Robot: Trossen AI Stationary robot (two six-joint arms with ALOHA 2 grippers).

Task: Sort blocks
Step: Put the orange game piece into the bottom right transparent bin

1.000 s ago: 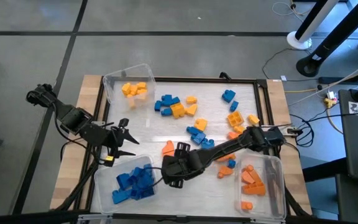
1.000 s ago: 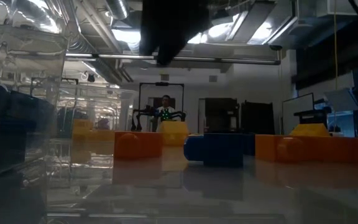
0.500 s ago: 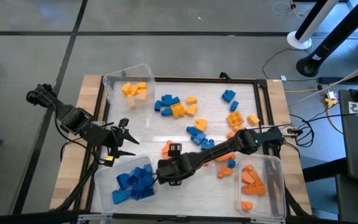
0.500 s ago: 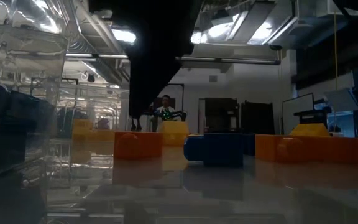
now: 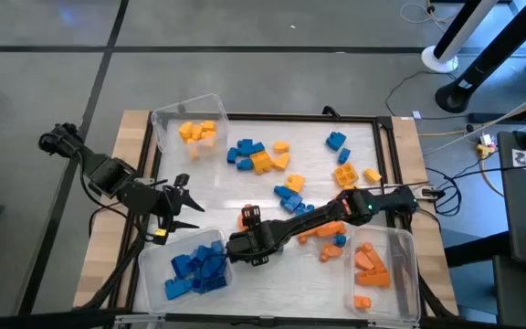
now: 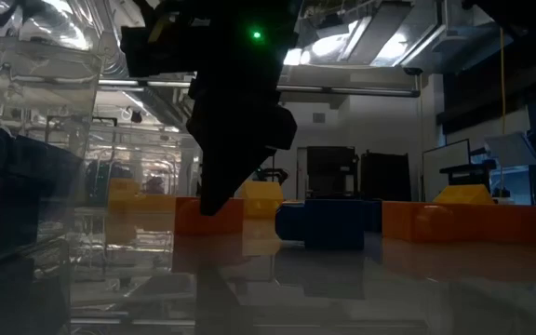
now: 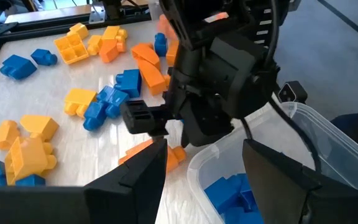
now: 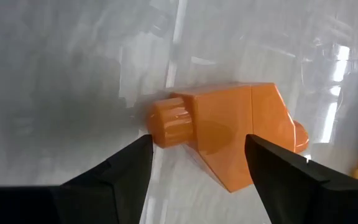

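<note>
The right gripper [image 5: 247,219] is positioned low over the white table [image 5: 217,183], just to the right of the clear bin of blue blocks [image 5: 196,265]. Its fingers are spread wide and nothing is gripped between them. In the right wrist view an orange sloped block [image 8: 229,134] is seen lying on its side on the table, framed between the two dark fingers [image 8: 114,177] but slightly ahead of their tips, with one round stud pointed sideways. No contact between the fingers and the block can be made out. In the high view the same orange block [image 5: 245,219] is mostly covered by the gripper.

The left gripper [image 5: 183,203] is held above the table's left edge, near the blue bin, with its fingers parted and empty.

The remaining loose blocks are scattered across the middle and far part of the table: a blue and yellow cluster [image 5: 256,155] towards the far side, a few blue blocks [image 5: 290,196] near the centre, and orange and yellow ones [image 5: 343,178] to the right. Yellow blocks are held in a second clear bin [image 5: 167,123] at the far left corner, and orange blocks in a third bin [image 5: 405,265] at the near right corner.
</note>
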